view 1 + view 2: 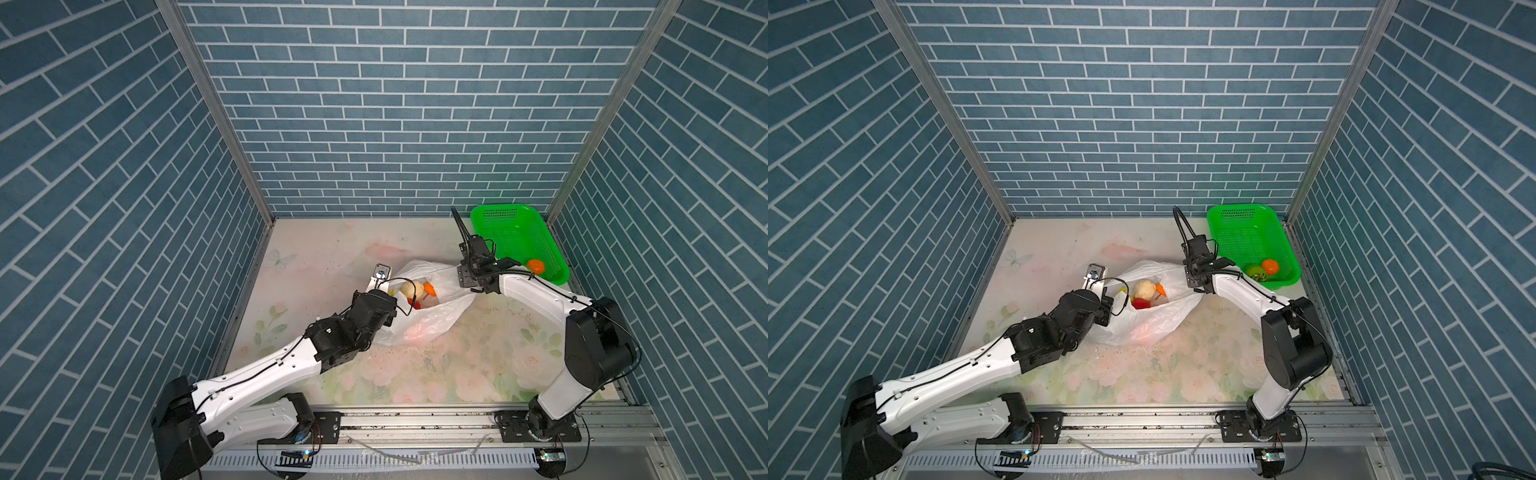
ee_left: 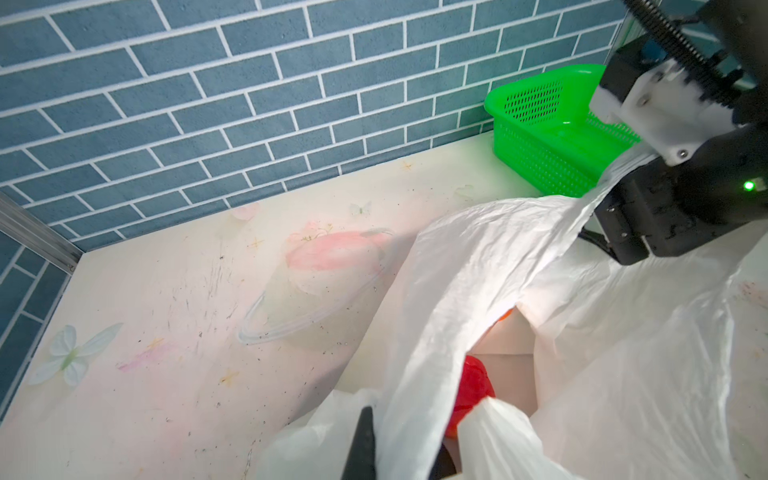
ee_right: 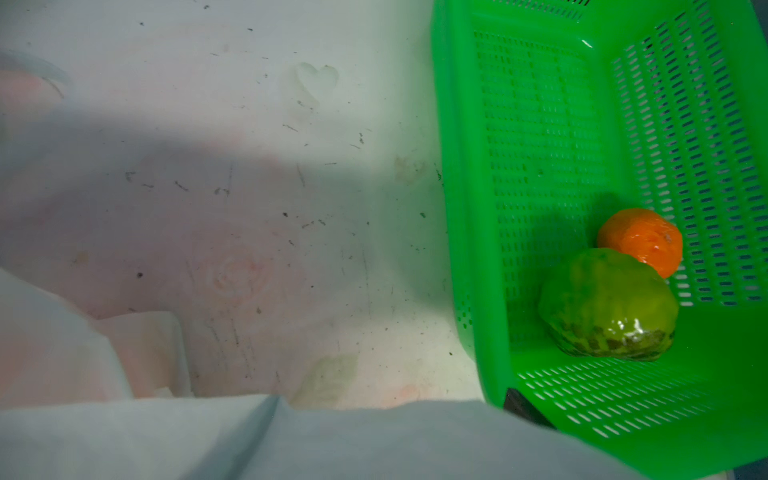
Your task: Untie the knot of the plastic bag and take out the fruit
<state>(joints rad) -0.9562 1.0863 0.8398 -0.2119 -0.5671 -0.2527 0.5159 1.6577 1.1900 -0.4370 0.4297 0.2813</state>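
Observation:
The plastic bag (image 1: 432, 324) (image 1: 1154, 328) lies mid-table with its mouth gaping; the knot is out of view. Inside the bag are fruit: a pale cream one (image 1: 409, 289) (image 1: 1144, 289), a red one (image 1: 1140, 303) (image 2: 473, 382) and an orange bit (image 1: 1160, 289). My left gripper (image 1: 390, 316) (image 2: 401, 440) is shut on the bag's left rim. My right gripper (image 1: 467, 282) (image 1: 1194, 282) is at the bag's right handle strip. Its jaws stand apart, and plastic (image 3: 291, 440) is draped across them. One of its fingertips (image 3: 524, 409) shows beside the plastic.
A green basket (image 1: 494, 210) (image 1: 1237, 206) (image 3: 457, 208) stands at the back right corner, just beyond my right gripper. It holds a round orange (image 1: 1270, 266) (image 3: 640, 241) and a green speckled ball (image 1: 1256, 272) (image 3: 606, 303). Brick-patterned walls enclose the table on three sides.

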